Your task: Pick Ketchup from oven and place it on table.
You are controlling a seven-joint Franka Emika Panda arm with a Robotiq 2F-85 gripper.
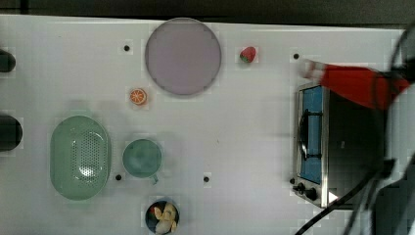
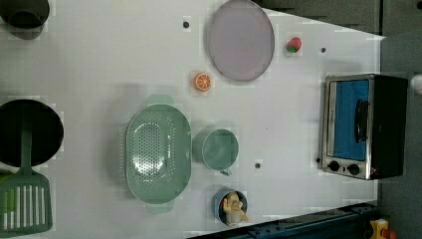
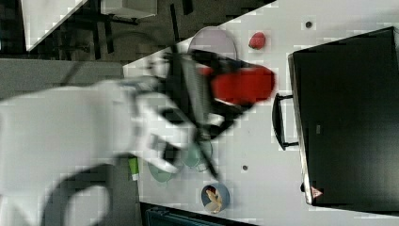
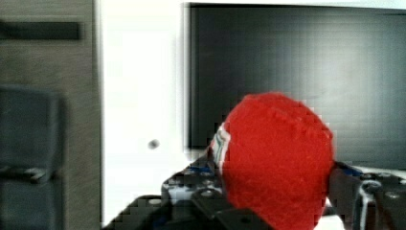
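One white table [image 1: 244, 127] bears oven [image 1: 337, 144], plate [image 1: 182, 56].

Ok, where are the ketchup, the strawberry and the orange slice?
Ketchup [image 1: 355, 84], top view, red body.
Strawberry [image 1: 248, 54], top view, red middle.
Orange slice [image 2: 202, 81], left view, cut face.

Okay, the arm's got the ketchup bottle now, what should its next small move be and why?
Probably carry the ketchup bottle sideways off the oven toward bare table, then lower it. The gripper is clamped on the bottle, which in the top view hangs over the oven's top corner, above nothing it could rest on.
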